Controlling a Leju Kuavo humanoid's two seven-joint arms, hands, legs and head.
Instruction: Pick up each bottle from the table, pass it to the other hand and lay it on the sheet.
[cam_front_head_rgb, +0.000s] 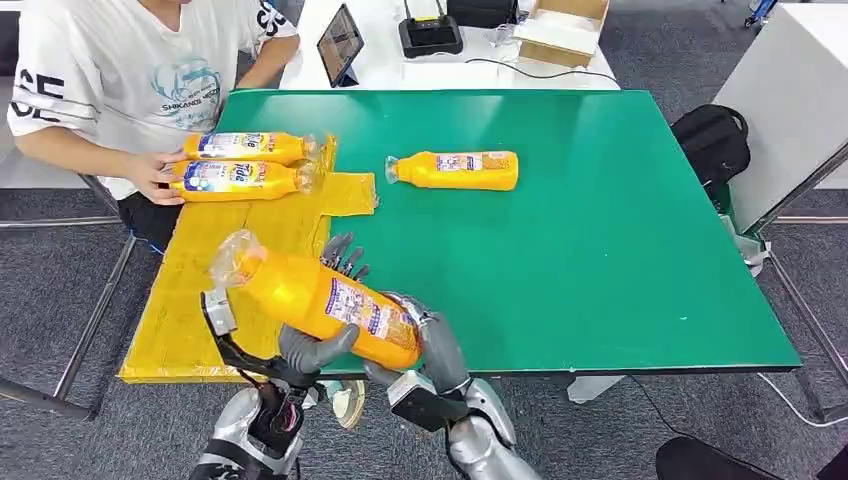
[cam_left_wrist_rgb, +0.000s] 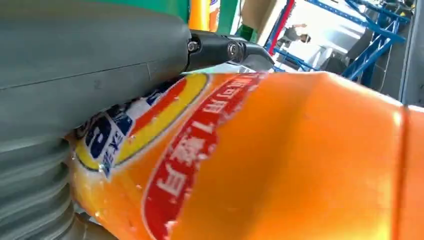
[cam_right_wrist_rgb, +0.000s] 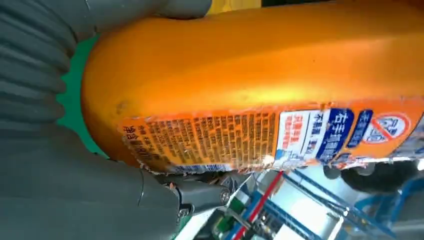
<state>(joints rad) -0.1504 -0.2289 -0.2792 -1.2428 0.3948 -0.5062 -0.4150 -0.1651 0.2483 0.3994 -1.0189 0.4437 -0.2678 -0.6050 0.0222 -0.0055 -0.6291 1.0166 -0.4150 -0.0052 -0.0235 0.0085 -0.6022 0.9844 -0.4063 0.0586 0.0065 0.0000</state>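
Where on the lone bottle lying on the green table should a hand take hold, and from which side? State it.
Grip the lone bottle around its wide labelled body, coming down from above with fingers across its width. It lies flat on the green table, neck pointing toward the yellow sheet, so the narrow neck likely offers a poorer hold.

Head cam high, facing down at counter (cam_front_head_rgb: 600, 250); both wrist cams pressed close on the same held bottle (cam_front_head_rgb: 320, 300).

Glossy plastic bottle (cam_front_head_rgb: 320, 300) (peeling paper label), matt green table (cam_front_head_rgb: 600, 250), crinkled yellow sheet (cam_front_head_rgb: 260, 240)
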